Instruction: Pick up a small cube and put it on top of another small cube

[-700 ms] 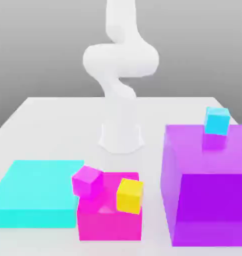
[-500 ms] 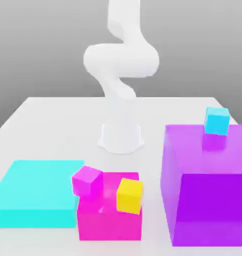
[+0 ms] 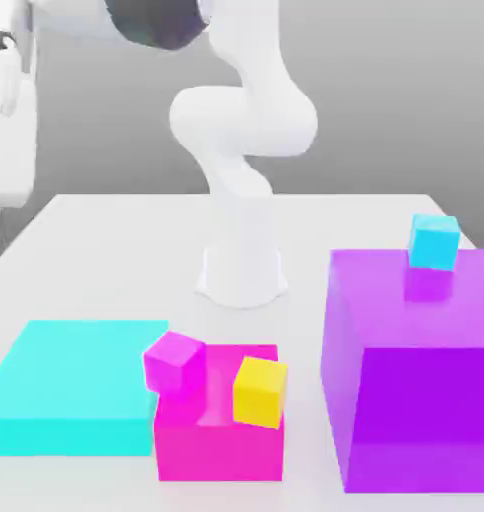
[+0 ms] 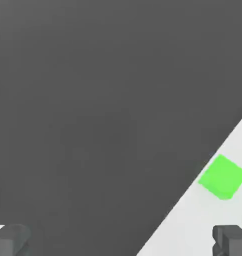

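Fingers (image 4: pixel 122 240) apart; tips cropped

Plain colours, no patterns: white tabletop (image 3: pixel 116 260); cyan slab (image 3: pixel 71 385); magenta block (image 3: pixel 218 440); purple block (image 3: pixel 416 380); small cubes pink (image 3: pixel 173 361), yellow (image 3: pixel 259 391), cyan (image 3: pixel 433 242), green (image 4: pixel 222 177).

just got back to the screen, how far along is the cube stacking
Nothing looks stacked by the arm yet. The claw is open with nothing between its fingers, out past the table edge, with a green cube near that edge. The small magenta cube and yellow cube sit on the pink block; the small cyan cube rests on the purple block. Grasping, lifting and placing a cube all remain.
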